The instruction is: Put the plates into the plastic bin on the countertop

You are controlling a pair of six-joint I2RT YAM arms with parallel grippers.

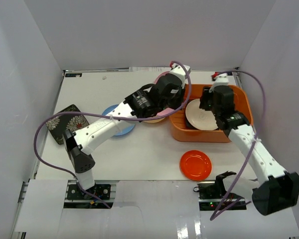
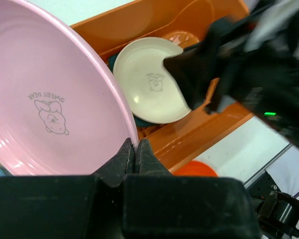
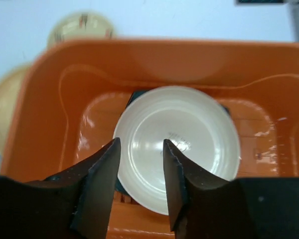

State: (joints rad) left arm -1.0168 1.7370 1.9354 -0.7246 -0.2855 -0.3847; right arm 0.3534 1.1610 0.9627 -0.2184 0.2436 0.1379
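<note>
- Left wrist: pink plate (image 2: 45, 99) reads "SWEET DEAR"; left gripper (image 2: 136, 152) clenched on its rim, beside plastic bin (image 2: 139, 30).
- Right gripper (image 3: 140, 143) spread, over cream plate (image 3: 177, 144) inside bin.
- Red-orange plate (image 1: 195, 165) on countertop (image 1: 139, 154).

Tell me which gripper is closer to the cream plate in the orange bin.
Right. The right gripper hangs open directly over the cream plate. The left gripper is off at the left side of the bin, clamped on the rim of the pink plate.
</note>
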